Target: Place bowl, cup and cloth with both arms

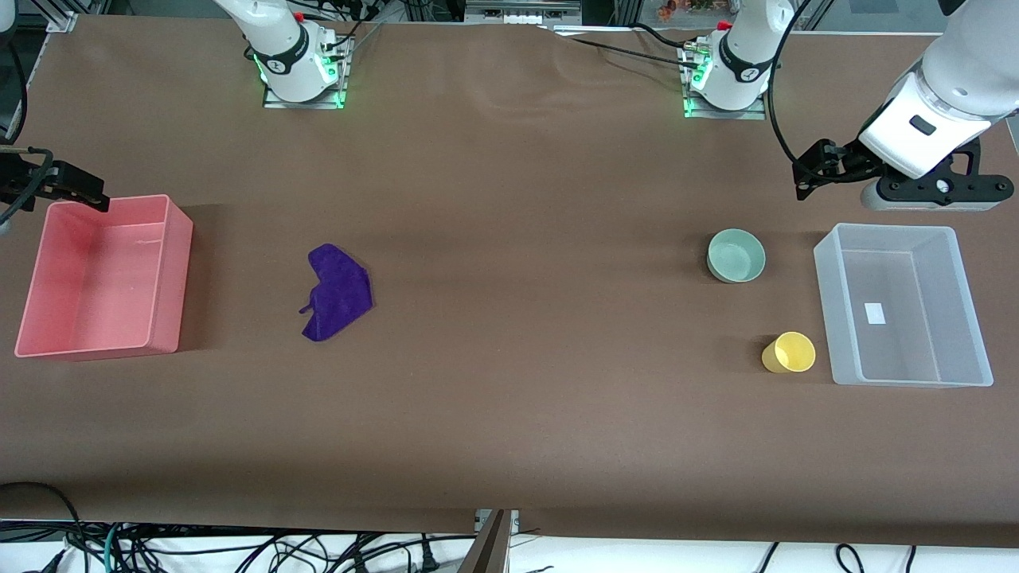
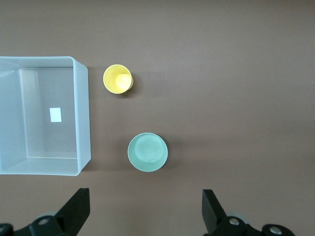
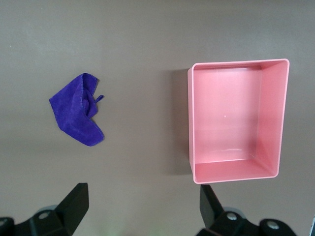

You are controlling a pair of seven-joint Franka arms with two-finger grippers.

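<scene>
Brown table (image 1: 509,414): both arms wait high, left gripper (image 2: 145,214) and right gripper (image 3: 142,211) jaws spread empty. Risk: tall cup (image 1: 789,352) tipping beside clear bin (image 1: 903,374).

A wide brown table (image 1: 509,159) is seen, covered edge to edge in a matte sheet. Toward the right arm's end, a pink bin (image 1: 103,274) is set directly on it, open side up. Beside that, nearer the middle, a purple cloth (image 1: 338,293) is laid crumpled on the surface. Toward the left arm's end, a clear bin (image 1: 903,304) is placed, a small white label visible on its floor. Just beside it a green bowl (image 1: 736,255) is stood upright, and a yellow cup (image 1: 789,352) is found nearer the front camera than the bowl, apart from it. Two arm bases are mounted along the table's top edge.
</scene>
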